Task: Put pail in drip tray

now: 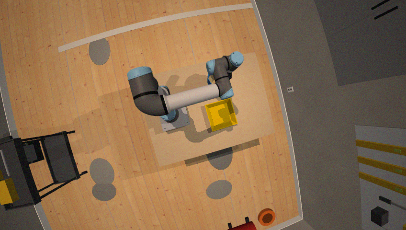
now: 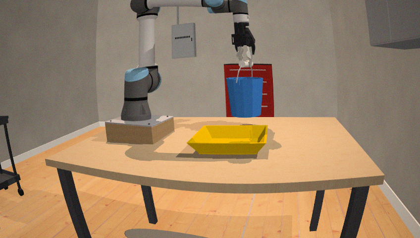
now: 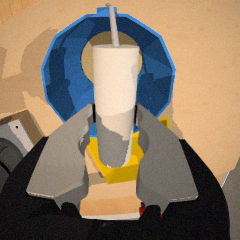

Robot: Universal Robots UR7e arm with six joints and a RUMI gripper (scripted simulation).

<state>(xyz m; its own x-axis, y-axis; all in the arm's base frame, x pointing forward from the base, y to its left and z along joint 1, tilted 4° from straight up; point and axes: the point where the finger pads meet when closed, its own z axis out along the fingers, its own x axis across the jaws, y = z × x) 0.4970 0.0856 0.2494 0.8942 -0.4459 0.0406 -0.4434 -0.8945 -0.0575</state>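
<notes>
Pinching the pale grip of the wire handle [image 2: 243, 63], the gripper [image 2: 244, 60] has its two fingers pressed against that grip from either side, and the blue pail [image 2: 244, 96] hangs upright beneath it, in the air and well above the counter [image 2: 309, 153]. In the wrist view the pail's open mouth lies straight below the handle grip, with a corner of the yellow tray [image 2: 230, 138] showing lower in the picture, so the pail seems to hang beside the tray's far edge, not squarely over its floor. From the side view the pail's base is above the tray's rim and appears behind it. The step in hand looks like the carry: the pail is lifted and the placing is not yet done. The next move, as I judge it, calls for shifting the pail sideways until its whole base is over the tray floor inside the sloping walls, then lowering it straight down until the base rests flat, and only then spreading the fingers. A swinging pail on its wire handle could catch the rim or land tilted, so a slow descent seems wise. No brand, label or readable writing shows on the pail, tray or arm [image 2: 146, 38]; the grey wall box [image 2: 183, 40] and red panel [image 2: 267, 88] carry only marks too small to read.
</notes>
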